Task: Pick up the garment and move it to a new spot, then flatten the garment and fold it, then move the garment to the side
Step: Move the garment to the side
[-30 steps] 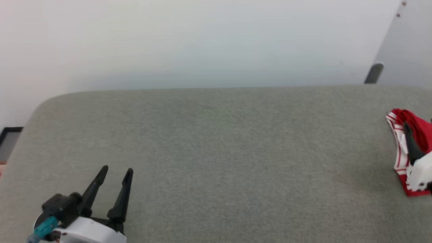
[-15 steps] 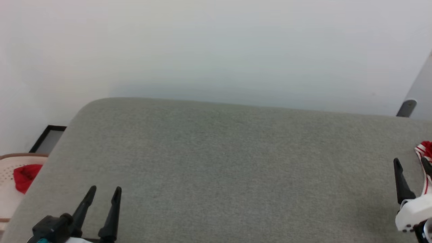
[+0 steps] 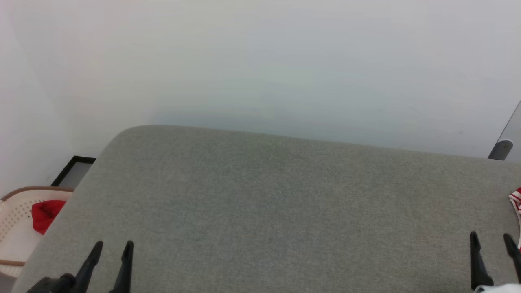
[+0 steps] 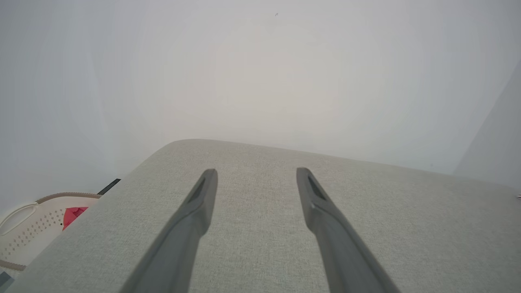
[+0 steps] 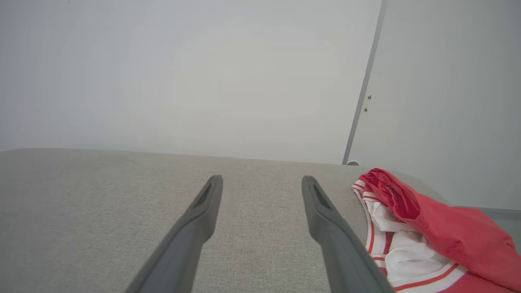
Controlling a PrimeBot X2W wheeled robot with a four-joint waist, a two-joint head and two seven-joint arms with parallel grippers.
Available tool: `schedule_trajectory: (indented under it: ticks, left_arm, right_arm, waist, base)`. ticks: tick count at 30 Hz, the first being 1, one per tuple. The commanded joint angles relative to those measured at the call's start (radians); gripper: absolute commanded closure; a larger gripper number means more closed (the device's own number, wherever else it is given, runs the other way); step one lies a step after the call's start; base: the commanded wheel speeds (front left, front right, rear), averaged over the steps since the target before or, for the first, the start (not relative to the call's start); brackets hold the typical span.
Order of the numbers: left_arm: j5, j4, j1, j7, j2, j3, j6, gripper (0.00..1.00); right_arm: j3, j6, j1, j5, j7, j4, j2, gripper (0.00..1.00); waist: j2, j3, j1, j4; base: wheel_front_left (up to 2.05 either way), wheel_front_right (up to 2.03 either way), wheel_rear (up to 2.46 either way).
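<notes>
Straight ahead, a wide bench (image 3: 260, 203) covered in grey woven fabric, with a rounded far-left corner, stretches across the head view in front of a plain pale wall (image 3: 260, 61). At the lower left, the left pincer (image 3: 113, 245) points up the view over the bench's near edge. Its two long dark fingers are spread apart with nothing between them, and its own wrist view shows bare grey fabric in the wide gap. At the lower right, the right pincer (image 3: 490, 237) likewise stands wide and holds nothing. The garment (image 5: 431, 232), a red jersey with white fabric and red-and-white striped trim, lies crumpled at the far right end of the bench. It is just beside the right pincer's outer finger, and whether that finger touches the cloth cannot be told. In the right wrist view, red fabric is bunched over the white part, and the striped trim curves along the side facing the pincer. In the head view, a bit of that trim shows at the right edge. Off the bench's left end and lower down, a beige perforated basket (image 3: 16, 211) with a brown rim holds a small red cloth (image 3: 44, 215). Near the basket, by the wall, is a flat dark-framed panel (image 3: 75, 171). A grey post (image 3: 504, 146) rises behind the bench's far right edge.
</notes>
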Motion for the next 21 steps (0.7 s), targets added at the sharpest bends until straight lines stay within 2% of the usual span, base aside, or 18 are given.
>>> schedule_trajectory:
  ticks: [1,9,21]
  left_arm:
    - [-0.001,-0.003,0.012,0.0,-0.002,0.006,-0.003,0.0]
    - [0.008,-0.001,0.033,0.0,-0.006,0.021,-0.003,0.0]
    - [0.009,0.002,0.025,0.0,0.008,-0.011,-0.003,0.0]
  right_arm:
    - [-0.005,-0.001,0.021,-0.012,-0.004,-0.01,0.009,0.0]
    - [-0.016,-0.001,0.085,-0.034,-0.004,-0.083,0.061,0.0]
    - [0.005,-0.001,0.104,-0.036,-0.004,-0.107,0.073,0.0]
  waist:
    - [0.0,-0.001,0.0,-0.001]
    - [0.0,-0.002,0.0,-0.01]
    - [0.0,-0.001,0.0,-0.023]
  base:
    - [0.0,0.0,0.0]
    - [0.0,0.0,0.0]
    - [0.0,0.0,0.0]
